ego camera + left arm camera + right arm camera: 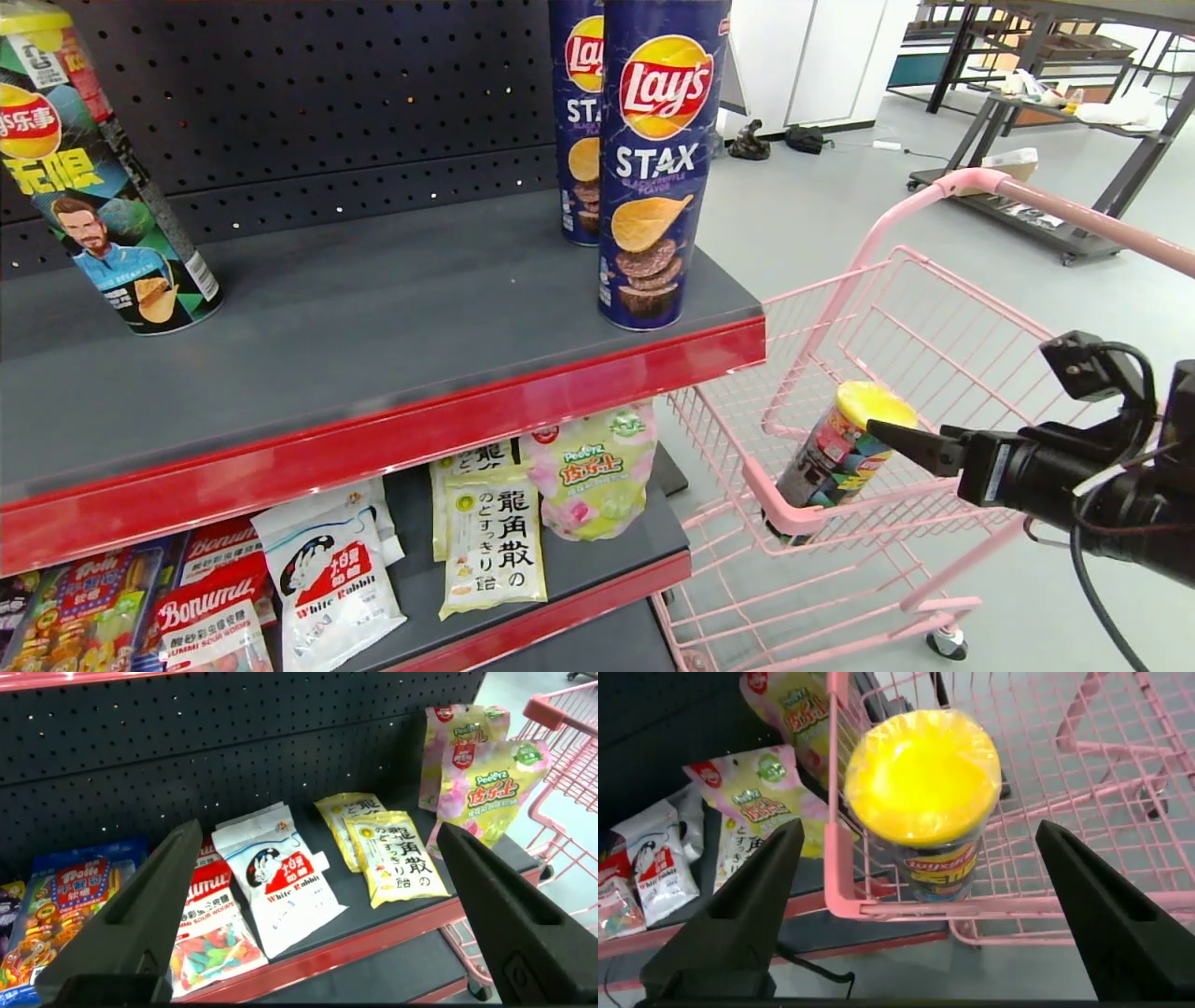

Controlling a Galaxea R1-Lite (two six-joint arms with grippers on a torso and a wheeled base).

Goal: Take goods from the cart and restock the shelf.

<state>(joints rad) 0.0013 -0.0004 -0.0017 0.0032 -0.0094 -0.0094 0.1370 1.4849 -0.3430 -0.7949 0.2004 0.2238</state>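
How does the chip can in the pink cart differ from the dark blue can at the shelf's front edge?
The cart can leans tilted in the pink cart; the dark blue can stands upright on the upper shelf. The cart can's wrap is multicoloured; the dark blue can's is mostly navy. The cart can shows its yellow lid; the dark blue can's lid colour cannot be told. Both are tall chip tubes.

I am in a shop: a shelf holds chip cans and snack bags, with a pink cart beside it.
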